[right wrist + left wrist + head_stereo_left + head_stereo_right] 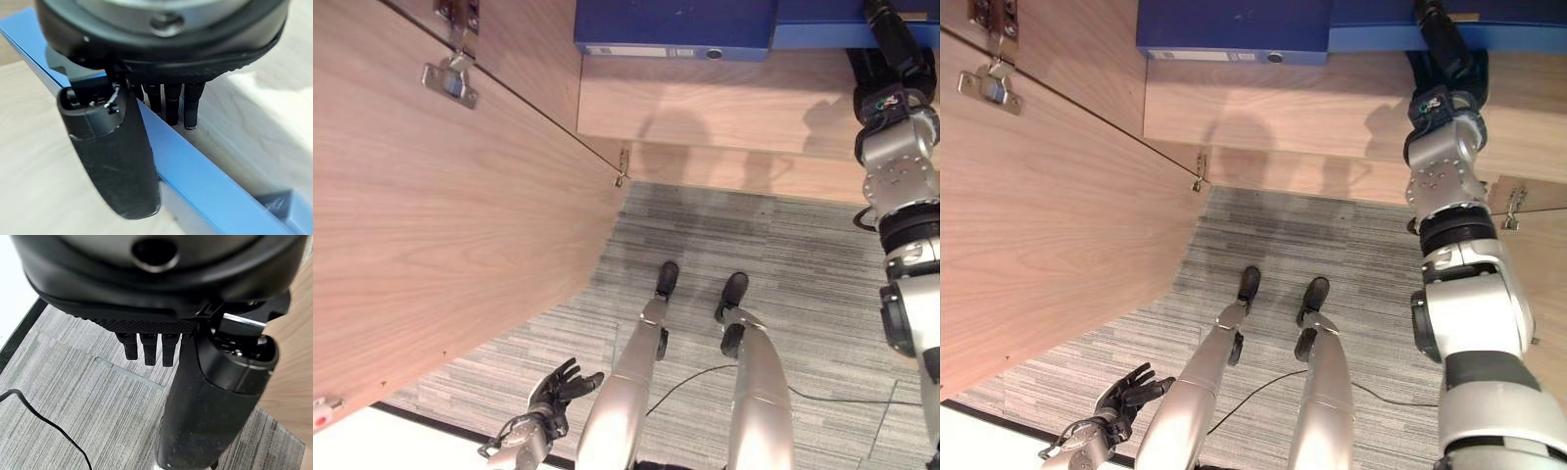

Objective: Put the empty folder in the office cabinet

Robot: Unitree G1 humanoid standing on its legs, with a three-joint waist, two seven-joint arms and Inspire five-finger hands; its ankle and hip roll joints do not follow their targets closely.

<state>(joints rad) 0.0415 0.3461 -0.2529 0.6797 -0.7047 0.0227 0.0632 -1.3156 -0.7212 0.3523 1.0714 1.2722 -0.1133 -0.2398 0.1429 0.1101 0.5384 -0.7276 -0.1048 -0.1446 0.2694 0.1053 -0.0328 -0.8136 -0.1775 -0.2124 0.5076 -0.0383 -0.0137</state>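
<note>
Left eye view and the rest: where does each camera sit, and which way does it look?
Left and right eye views: on the head, looking down at the cabinet shelf, blue folder and both hands; same scene.
Left wrist view: along the open left hand at the carpet.
Right wrist view: along the right hand open at the blue folder, shared with the eye views.
</note>
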